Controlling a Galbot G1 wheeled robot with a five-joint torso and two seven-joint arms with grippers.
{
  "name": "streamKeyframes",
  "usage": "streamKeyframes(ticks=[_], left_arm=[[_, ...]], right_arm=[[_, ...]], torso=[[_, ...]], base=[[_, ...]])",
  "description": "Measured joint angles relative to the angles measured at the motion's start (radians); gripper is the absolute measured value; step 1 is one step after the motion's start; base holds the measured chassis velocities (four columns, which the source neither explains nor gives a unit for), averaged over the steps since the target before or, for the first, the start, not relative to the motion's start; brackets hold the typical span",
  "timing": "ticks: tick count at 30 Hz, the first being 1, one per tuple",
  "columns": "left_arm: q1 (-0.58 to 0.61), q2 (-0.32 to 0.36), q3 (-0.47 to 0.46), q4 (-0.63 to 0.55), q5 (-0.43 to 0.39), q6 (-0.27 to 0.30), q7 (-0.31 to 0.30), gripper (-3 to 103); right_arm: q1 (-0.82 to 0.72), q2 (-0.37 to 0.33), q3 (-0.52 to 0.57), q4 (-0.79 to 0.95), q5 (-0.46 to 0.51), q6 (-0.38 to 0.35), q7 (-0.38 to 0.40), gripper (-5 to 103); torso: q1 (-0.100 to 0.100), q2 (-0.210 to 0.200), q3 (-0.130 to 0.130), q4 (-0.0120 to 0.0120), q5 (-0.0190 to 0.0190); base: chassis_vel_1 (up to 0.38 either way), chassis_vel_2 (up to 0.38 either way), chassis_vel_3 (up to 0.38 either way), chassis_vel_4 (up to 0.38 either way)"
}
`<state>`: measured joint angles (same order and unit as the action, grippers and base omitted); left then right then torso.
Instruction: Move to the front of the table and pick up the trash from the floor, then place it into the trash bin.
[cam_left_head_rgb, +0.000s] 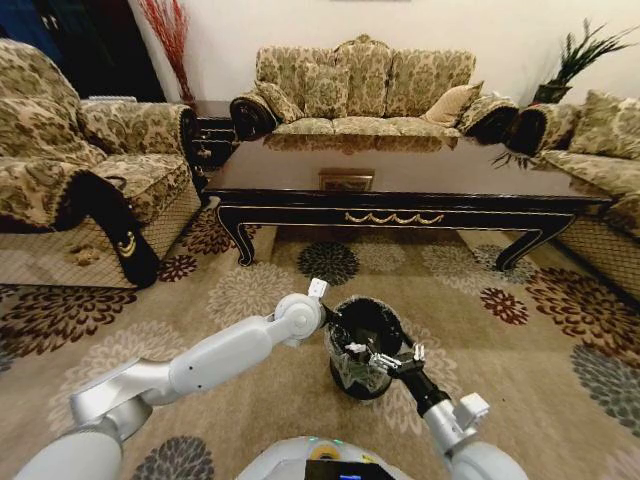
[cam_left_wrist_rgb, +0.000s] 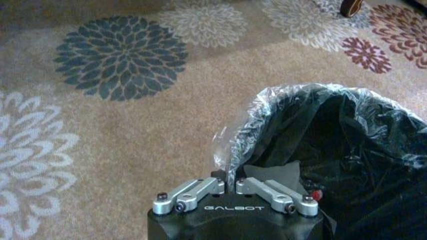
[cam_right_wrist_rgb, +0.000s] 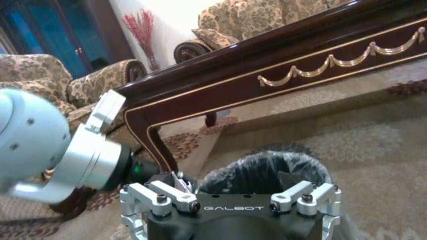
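Already at the bin: both claws hang over the trash bin (cam_left_head_rgb: 362, 347) in front of the table (cam_left_head_rgb: 400, 185).
Left claw (cam_left_wrist_rgb: 230, 186) looks clenched just inside the rim, perhaps pinching the bin's plastic liner; right claw (cam_left_head_rgb: 385, 357) is spread open, released. No trash visible on the carpet (cam_left_head_rgb: 250, 290); drop-off seems nearly finished.
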<state>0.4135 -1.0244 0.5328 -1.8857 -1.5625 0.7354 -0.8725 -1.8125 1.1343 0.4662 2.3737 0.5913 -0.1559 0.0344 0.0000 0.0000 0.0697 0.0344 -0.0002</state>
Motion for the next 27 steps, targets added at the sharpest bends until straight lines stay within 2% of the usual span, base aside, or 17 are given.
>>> streamKeyframes(ticks=[1, 2, 4, 6, 7, 8, 13, 15, 16, 17, 18, 19, 20, 27], left_arm=[[0.001, 0.001, 0.0, 0.0, 0.002, 0.0, 0.0, 3], [0.001, 0.001, 0.0, 0.0, 0.002, 0.0, 0.0, 3], [0.001, 0.001, 0.002, -0.001, 0.003, 0.0, 0.001, 3], [0.0, 0.001, 0.002, -0.001, 0.003, 0.0, 0.001, 3], [-0.002, 0.0, 0.003, -0.004, 0.003, 0.0, 0.002, 3], [-0.003, 0.0, 0.005, -0.005, 0.003, 0.0, 0.002, 3], [-0.004, -0.003, 0.01, -0.007, 0.002, 0.0, 0.001, 3], [-0.003, -0.003, 0.01, -0.008, 0.002, 0.0, -0.001, 3], [-0.001, -0.003, 0.01, -0.009, 0.002, 0.0, -0.001, 3], [-0.001, -0.003, 0.01, -0.009, 0.002, 0.0, -0.002, 3], [-0.001, -0.003, 0.01, -0.009, 0.002, 0.0, -0.002, 3], [0.0, -0.002, 0.01, -0.011, 0.003, 0.0, -0.003, 3], [0.003, 0.001, 0.01, -0.013, 0.002, 0.0, -0.003, 3], [0.026, 0.04, -0.016, -0.035, 0.005, 0.0, -0.004, 3]], right_arm=[[0.009, -0.004, 0.012, -0.001, -0.055, -0.015, 0.013, 100], [0.009, -0.004, 0.012, -0.001, -0.055, -0.015, 0.013, 100], [0.011, -0.009, 0.021, -0.008, -0.13, -0.021, 0.032, 100], [0.01, -0.007, 0.021, -0.008, -0.137, -0.022, 0.039, 100], [0.014, 0.013, 0.02, -0.016, -0.219, -0.006, 0.069, 100], [0.013, 0.019, 0.017, -0.015, -0.229, 0.0, 0.071, 100], [-0.001, 0.034, 0.014, 0.011, -0.178, -0.038, 0.093, 100], [-0.01, 0.036, 0.019, 0.068, -0.032, -0.114, 0.113, 100], [-0.012, 0.035, 0.023, 0.096, 0.091, -0.152, 0.121, 100], [-0.012, 0.037, 0.025, 0.112, 0.172, -0.192, 0.143, 100], [-0.012, 0.037, 0.025, 0.112, 0.172, -0.192, 0.143, 100], [-0.008, 0.041, 0.028, 0.121, 0.213, -0.222, 0.162, 100], [0.011, 0.041, 0.038, 0.12, 0.12, -0.183, 0.137, 100], [0.033, 0.015, 0.064, 0.084, 0.074, -0.14, 0.121, 100]], torso=[[0.0, 0.0, 0.0, 0.0001, 0.0003], [0.0, 0.0, 0.0, 0.0001, 0.0003], [0.0, 0.0, 0.0, 0.0001, 0.0004], [0.0, 0.0, 0.0, 0.0002, 0.0003], [0.0, 0.0, 0.0, -0.0001, 0.0002], [0.0, 0.0, 0.0, 0.0, 0.0005], [0.0, 0.0, 0.0, 0.0, 0.0003], [0.0, 0.0, 0.0, -0.0001, -0.0005], [0.0, 0.0, 0.0, 0.0, 0.0004], [0.0, 0.0, 0.0, 0.0001, 0.0001], [0.0, 0.0, 0.0, 0.0001, 0.0001], [0.0, 0.0, 0.0, -0.0001, -0.0003], [0.0, 0.0, 0.0, 0.0, 0.0002], [0.0, 0.0, 0.0, -0.0001, 0.0002]], base=[[0.0, 0.0, 0.0, 0.0], [0.0, 0.0, 0.0, 0.0], [0.0, 0.0, 0.0, 0.0], [0.0, 0.0, 0.0, 0.0], [0.0, 0.0, 0.0, 0.0], [0.0, 0.0, 0.0, 0.0], [0.0, 0.0, 0.0, 0.0], [0.0, 0.0, 0.0, 0.0], [0.0, 0.0, 0.0, 0.0], [0.0, 0.0, 0.0, 0.0], [0.0, 0.0, 0.0, 0.0], [0.0, 0.0, 0.0, 0.0], [0.0, 0.0, 0.0, 0.0], [0.0, 0.0, 0.0, 0.0]])
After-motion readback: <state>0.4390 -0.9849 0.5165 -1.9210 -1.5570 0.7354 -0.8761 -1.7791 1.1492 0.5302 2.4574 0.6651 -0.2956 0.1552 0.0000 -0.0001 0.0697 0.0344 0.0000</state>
